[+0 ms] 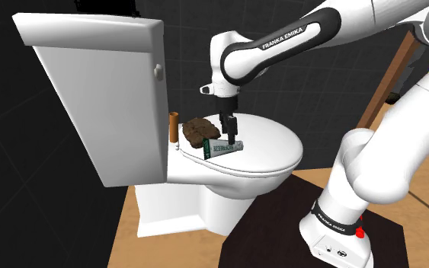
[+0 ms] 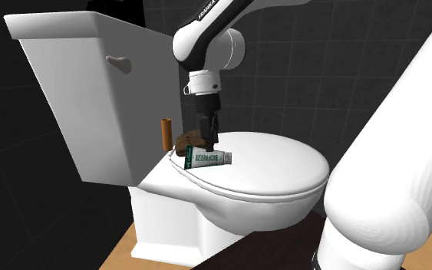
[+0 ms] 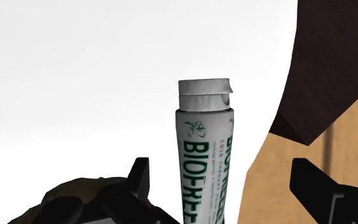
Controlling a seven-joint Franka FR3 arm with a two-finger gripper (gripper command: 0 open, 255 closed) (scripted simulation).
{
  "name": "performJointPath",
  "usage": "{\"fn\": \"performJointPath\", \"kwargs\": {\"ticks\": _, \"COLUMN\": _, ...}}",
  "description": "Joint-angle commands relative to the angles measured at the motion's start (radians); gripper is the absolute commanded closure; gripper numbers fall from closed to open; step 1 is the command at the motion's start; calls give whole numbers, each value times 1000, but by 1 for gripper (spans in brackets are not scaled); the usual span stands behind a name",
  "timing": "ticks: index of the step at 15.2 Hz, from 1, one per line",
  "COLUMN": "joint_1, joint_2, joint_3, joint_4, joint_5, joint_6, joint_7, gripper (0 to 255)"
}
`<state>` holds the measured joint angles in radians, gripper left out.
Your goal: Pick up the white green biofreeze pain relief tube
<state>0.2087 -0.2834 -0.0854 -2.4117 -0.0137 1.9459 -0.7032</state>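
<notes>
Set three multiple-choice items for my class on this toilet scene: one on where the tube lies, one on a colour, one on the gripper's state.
1. Where does the tube lie? A on the floor; B on the closed toilet lid; C on the tank.
2. What colour is the lump beside it? A brown; B blue; C red.
3. How do the fingers of the gripper stand? A shut on the tube; B shut on nothing; C open.
Key: B, the tube rests on the white lid; A, the lump is dark brown; C, in the wrist view the fingers stand apart on either side of the tube without touching it.
</notes>
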Motion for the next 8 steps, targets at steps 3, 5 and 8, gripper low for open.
{"fn": "performJointPath", "kwargs": {"ticks": 3, "joint_1": 6, "joint_2": 39, "joint_3": -1, "joint_4": -26, "joint_5": -1, "joint_6": 58, "joint_7": -27, "gripper": 0}}
{"fn": "performJointPath", "kwargs": {"ticks": 5, "joint_1": 6, "joint_2": 53, "joint_3": -2, "joint_4": -40, "joint_5": -1, "joint_6": 87, "joint_7": -28, "gripper": 0}}
{"fn": "performJointPath", "kwargs": {"ticks": 8, "joint_1": 6, "joint_2": 66, "joint_3": -2, "joint_4": -52, "joint_5": 0, "joint_6": 110, "joint_7": -28, "gripper": 0}}
